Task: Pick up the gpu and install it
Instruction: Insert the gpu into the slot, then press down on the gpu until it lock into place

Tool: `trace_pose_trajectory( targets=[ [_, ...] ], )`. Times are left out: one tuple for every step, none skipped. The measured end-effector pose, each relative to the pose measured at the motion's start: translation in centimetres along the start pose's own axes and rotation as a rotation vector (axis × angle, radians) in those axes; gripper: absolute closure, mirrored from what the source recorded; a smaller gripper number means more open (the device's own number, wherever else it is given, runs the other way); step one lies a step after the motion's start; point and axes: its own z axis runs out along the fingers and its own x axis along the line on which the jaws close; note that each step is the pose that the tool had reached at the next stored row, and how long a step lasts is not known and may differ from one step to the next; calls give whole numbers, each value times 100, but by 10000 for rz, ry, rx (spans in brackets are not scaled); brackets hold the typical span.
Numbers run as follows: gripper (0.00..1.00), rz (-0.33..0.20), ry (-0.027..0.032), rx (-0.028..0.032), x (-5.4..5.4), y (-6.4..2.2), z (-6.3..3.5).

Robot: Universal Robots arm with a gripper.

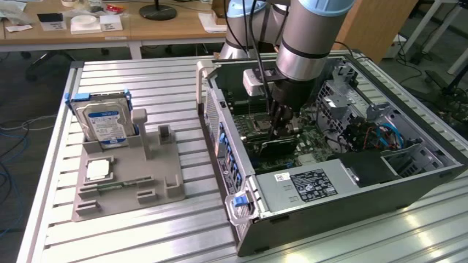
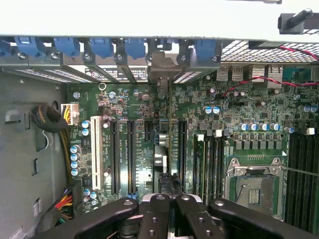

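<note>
I'm seeing my gripper [image 1: 280, 130] clamping the gpu [image 1: 278, 147] edge-on over the motherboard [image 2: 139, 149] inside the computer case [image 1: 409, 183], frame center.

gripper [image 1: 280, 127] clamps gpu [image 1: 278, 147] — inside case [image 1: 365, 189]

exterior view high, oblique, wrist view close, straight down, sharing motherboard [image 1: 289, 129] [image 2: 144, 149]

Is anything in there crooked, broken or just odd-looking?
Nothing stands out. The gripper is shut on the gpu, which stands edge-on and straight among the motherboard's slots inside the open computer case. On the grey tray outside, the hard drive stands upright in its holder.
</note>
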Motion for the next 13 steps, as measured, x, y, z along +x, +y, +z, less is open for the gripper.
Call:
trace_pose_trajectory(
  targets=[
    [89, 0, 0, 0, 0, 0, 0],
    [89, 0, 0, 0, 0, 0, 0],
    [89, 1, 0, 0, 0, 0, 0],
    [89, 0, 0, 0, 0, 0, 0],
    [89, 0, 0, 0, 0, 0, 0],
    [89, 0, 0, 0, 0, 0, 0],
    [89, 0, 0, 0, 0, 0, 0],
    [89, 0, 0, 0, 0, 0, 0],
    [89, 0, 0, 0, 0, 0, 0],
    [89, 1, 0, 0, 0, 0, 0],
    [89, 0, -1, 0, 0, 0, 0],
    [89, 0, 0, -1, 0, 0, 0],
    [89, 1, -1, 0, 0, 1, 0]
  ],
)
